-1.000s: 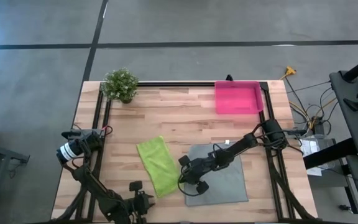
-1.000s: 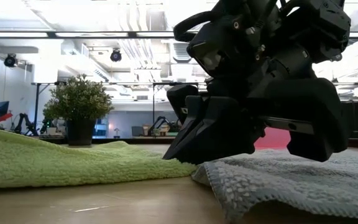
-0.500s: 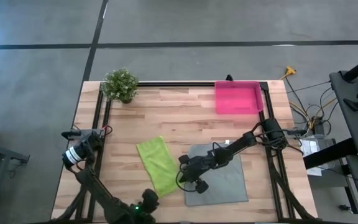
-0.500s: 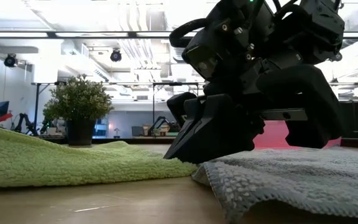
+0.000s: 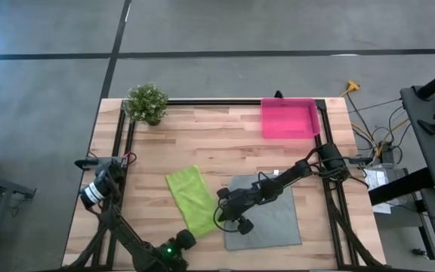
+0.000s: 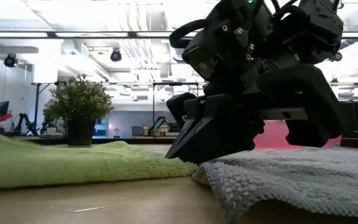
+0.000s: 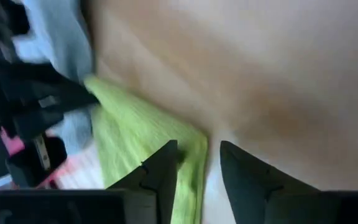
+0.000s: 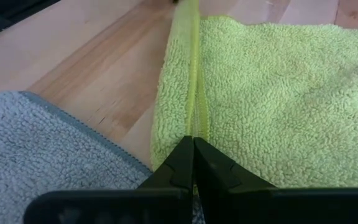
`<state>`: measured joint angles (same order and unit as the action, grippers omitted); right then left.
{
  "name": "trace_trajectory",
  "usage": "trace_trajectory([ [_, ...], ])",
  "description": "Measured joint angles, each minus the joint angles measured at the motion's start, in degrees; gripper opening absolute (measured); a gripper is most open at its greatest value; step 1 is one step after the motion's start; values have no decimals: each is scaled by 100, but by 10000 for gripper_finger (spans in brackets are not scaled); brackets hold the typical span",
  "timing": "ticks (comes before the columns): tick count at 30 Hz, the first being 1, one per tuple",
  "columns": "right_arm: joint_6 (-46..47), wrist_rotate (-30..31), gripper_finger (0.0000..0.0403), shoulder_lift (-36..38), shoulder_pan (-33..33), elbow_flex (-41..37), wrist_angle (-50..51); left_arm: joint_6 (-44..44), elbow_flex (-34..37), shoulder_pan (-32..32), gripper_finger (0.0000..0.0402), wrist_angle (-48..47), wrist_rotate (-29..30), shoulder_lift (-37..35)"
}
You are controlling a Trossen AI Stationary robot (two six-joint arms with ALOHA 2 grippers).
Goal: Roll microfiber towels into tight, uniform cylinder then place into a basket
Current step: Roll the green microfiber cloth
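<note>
The lime green towel (image 5: 191,200) lies folded into a long strip on the table, left of the flat grey towel (image 5: 266,215). My right gripper (image 5: 223,219) is low at the green towel's near right corner and is shut on its hem, next to the grey towel's left edge (image 6: 210,171). My left gripper (image 7: 197,149) is open at the table's near edge (image 5: 180,242). Its fingers stand on either side of the green towel's near corner (image 7: 191,140). The pink basket (image 5: 288,119) stands at the far right. My right gripper pinches the green towel's yellow-green hem (image 8: 193,127) between its two shut fingers, at the corner beside the grey towel. The fingers slant down along the hem. The towel lies flat on the table. My left gripper: I cannot tell whether it touches the green towel.
A small potted plant (image 5: 146,103) stands at the far left corner. Bare wood lies between the towels and the basket and along the table's left side.
My left gripper has turned at the green towel's near end and now straddles its corner. In the low view the green towel's left part lies lower than before. My right gripper has kept its place.
</note>
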<state>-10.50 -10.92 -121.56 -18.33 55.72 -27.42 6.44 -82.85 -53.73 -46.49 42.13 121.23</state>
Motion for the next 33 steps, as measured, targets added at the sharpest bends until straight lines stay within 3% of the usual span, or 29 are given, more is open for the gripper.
trace_trajectory([
  [3, 19, 0, 8, 0, 0, 0, 0, 76, 0, 25, 125, -420, 31, 0],
  [10, 45, 0, 8, 0, 0, 0, -2, 596, 32, 50, 153, -366, 42, 0],
  [17, 51, 9, 8, 0, 9, 0, -2, 477, 48, 52, 156, -207, 113, -2],
  [22, 113, 16, 8, 0, 24, 0, -2, 3, 163, 81, 156, 158, 521, -7],
  [33, 111, 28, 8, 0, 24, 0, -2, -26, 510, 124, 156, 750, 488, -50],
])
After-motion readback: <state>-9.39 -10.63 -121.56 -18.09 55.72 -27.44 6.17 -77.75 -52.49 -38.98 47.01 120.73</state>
